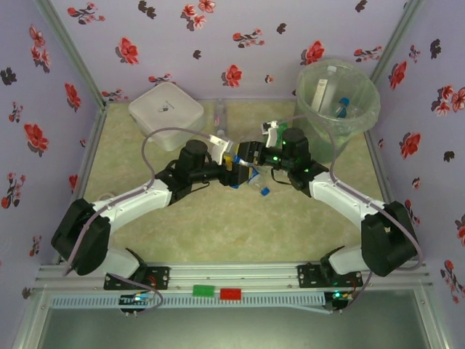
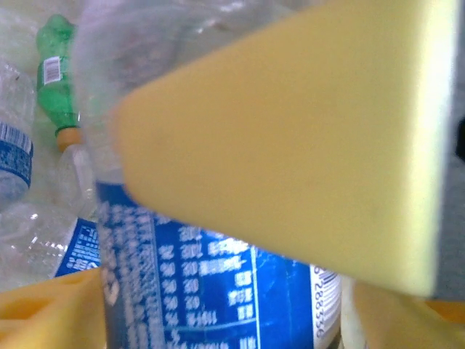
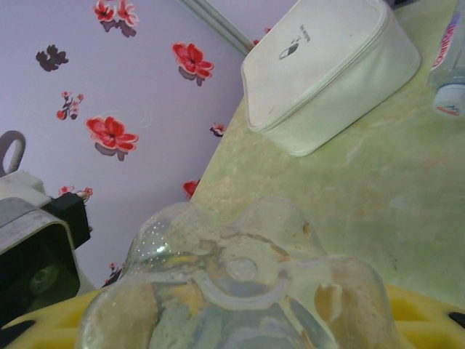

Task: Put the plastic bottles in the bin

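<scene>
A clear blue-labelled bottle [image 1: 260, 186] is over mid-table, where both arms meet. The left gripper [image 1: 235, 169] is opening around it, its yellow pads [image 2: 290, 145] near the label. The right gripper [image 1: 256, 164] sits just right of it. A clear bottle base [image 3: 240, 291] lies across its yellow fingers [image 3: 429, 313], but I cannot tell whether they squeeze it. A green bottle [image 2: 54, 73] and other clear bottles [image 2: 22, 145] lie beyond the left gripper. The bin [image 1: 304, 98] stands far right with a few bottles [image 1: 341, 107] inside. A white box [image 1: 166, 110] sits far left on the table [image 1: 218, 225].

Green table [image 1: 218, 233], white box [image 1: 166, 110], bin [image 1: 312, 109], perhaps bottles [image 1: 221, 116]
</scene>
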Robot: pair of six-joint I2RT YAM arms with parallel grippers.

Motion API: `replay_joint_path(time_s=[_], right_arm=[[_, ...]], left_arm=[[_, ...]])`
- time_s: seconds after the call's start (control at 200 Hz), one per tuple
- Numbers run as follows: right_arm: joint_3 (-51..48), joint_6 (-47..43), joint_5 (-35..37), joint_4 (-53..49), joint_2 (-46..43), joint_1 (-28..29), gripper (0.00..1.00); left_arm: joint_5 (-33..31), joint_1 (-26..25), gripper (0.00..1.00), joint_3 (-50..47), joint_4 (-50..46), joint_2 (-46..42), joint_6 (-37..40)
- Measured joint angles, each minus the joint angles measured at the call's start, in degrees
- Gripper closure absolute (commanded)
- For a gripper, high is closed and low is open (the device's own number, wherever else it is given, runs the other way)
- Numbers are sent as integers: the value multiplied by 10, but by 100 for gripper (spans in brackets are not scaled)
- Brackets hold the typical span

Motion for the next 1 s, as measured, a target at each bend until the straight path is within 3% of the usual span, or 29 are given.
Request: replay_joint_path(time_s=[0.165,0.355,0.635,0.85,1.0], right_arm=[[34,-34,35,-85,-5,-25,54],[180,-69,70,-179,-2,-110,54],[376,-96,152,-242,28,-226,54],[456,-117,244,-261,84,-277,55],[464,-141,307,-269,120,-286,55]], left_arm=[[-31,1,0,-6,-3,-20,-5],[-101,22,0,-32,-24,-71,-5],[-259,131,0,-71,-127,-111,-53],[-290,213,0,-118,-160,-152,-96],[-290,233,0,-150,-157,-196,-106]])
